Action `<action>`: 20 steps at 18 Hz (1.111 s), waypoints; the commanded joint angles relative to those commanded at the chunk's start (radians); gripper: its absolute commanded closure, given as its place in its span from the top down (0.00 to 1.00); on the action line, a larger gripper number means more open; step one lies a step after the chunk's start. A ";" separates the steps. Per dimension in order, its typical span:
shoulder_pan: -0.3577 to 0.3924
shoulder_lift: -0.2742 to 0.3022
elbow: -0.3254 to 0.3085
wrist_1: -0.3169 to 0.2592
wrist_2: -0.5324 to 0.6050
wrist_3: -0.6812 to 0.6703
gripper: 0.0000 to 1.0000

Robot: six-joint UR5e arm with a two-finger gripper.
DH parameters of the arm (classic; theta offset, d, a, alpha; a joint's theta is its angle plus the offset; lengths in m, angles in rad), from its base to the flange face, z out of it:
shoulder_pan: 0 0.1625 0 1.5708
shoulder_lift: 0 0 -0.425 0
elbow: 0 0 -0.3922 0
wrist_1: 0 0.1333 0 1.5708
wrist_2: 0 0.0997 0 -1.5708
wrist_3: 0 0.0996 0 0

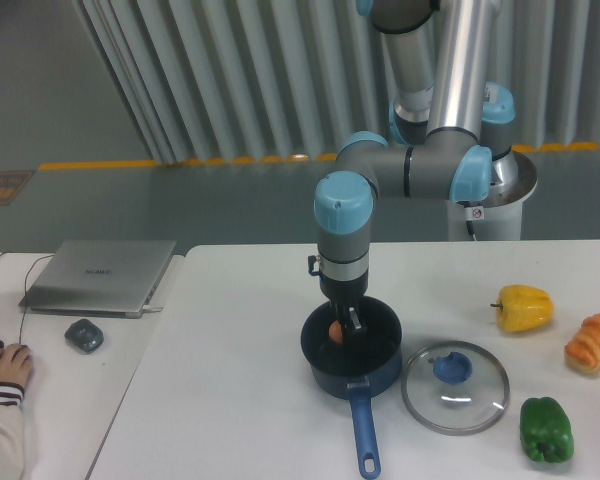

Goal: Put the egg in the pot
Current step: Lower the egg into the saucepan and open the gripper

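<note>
From my remote seat I see the arm reaching down over the white worktop [240, 400], its gripper [338, 326] lowered inside the rim of the pot [351, 346]. The egg [334, 329] sits between the fingers [352, 319], which are closed around it, and it hangs within the pot's opening, toward the left side of the bowl; I cannot tell whether it touches the pot's floor. The pot stands near the front middle of the worktop with its blue handle [363, 432] pointing toward the camera. Just to the right of the pot lies the glass lid [454, 387] with its blue knob facing up, close to the pot but apart from it. Farther right I see a yellow pepper [523, 307], a croissant-like bread [592, 342] at the edge of the view, and a green pepper [546, 429] near the front right corner. On the adjoining surface to the left rests a closed grey laptop [101, 276], a dark mouse [84, 335] in front of it, and a person's hand [4, 366] at the left edge.
</note>
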 joint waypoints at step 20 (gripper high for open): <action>-0.014 -0.022 -0.011 0.020 0.011 0.003 0.37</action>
